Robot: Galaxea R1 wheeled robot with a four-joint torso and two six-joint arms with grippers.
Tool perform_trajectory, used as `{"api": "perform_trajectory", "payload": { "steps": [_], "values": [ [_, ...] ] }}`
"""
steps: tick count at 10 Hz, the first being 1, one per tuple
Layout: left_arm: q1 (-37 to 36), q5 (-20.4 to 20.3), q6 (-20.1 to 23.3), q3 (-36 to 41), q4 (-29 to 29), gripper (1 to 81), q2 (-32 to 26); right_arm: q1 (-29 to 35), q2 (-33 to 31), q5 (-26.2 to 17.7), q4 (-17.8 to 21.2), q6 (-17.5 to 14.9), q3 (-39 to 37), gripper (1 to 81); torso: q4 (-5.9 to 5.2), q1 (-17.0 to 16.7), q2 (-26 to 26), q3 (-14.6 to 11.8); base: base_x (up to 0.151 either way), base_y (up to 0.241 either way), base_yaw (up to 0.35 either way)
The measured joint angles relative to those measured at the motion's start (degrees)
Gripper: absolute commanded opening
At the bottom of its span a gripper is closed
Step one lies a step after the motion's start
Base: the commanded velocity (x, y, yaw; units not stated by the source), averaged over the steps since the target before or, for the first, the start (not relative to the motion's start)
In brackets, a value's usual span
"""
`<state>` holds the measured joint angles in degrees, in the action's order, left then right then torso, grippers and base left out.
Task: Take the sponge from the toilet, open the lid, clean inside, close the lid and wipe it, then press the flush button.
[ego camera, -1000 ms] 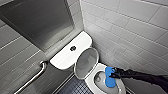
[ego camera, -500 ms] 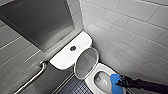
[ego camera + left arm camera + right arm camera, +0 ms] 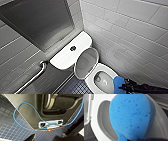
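A narrow tiled room: pale grey wall tiles run beside the toilet on one side, and a large brushed-metal panel hangs on the wall behind its tank. A metal grab bar slants along the wall on the far side of the tank from the bowl. The floor around the toilet's base is dark blue mosaic with pale grout.

The lid stands raised and leans back against the tank, just beside the round flush button in the tank top. The bowl lies open below it (water shows at the bottom).

The right arm reaches in low toward the bowl's front rim. The right gripper is closed around the sponge, which hangs just over the front edge of the seat ring; the right wrist view shows the blue pad against the white rim and the bowl's hollow.

The left gripper hangs over the floor tiles, beside the robot's own body and a looping blue cable; its jaws are wide apart.
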<state>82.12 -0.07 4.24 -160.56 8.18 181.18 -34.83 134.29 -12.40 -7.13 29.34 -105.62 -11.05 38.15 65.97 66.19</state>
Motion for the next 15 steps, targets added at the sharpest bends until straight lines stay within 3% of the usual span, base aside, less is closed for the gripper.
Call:
{"api": "perform_trajectory", "payload": {
  "steps": [3,7,10,15],
  "values": [
    [0.0,0.0,0.0,0.0,0.0,81.1,0.0,-5.7,-3.7,5.1,0.1,1.0,3.2,1.0,0.0,0.0,0.0,0.0,0.0,0.0,0.0],
    [0.0,0.0,0.0,0.0,0.0,81.1,0.0,-12.5,-3.5,11.5,0.1,1.4,4.9,1.0,0.0,0.0,0.0,0.0,0.0,0.0,0.0],
    [0.0,0.0,0.0,0.0,0.0,81.1,0.1,-12.1,2.4,10.1,-2.5,1.6,5.2,1.0,0.0,0.0,0.0,0.0,0.0,0.0,0.0],
    [0.0,0.0,0.0,0.0,0.0,81.1,0.1,-1.9,7.9,0.9,-4.5,1.8,2.4,1.0,0.0,0.0,0.0,0.0,0.0,0.0,0.0]
  ]
}}
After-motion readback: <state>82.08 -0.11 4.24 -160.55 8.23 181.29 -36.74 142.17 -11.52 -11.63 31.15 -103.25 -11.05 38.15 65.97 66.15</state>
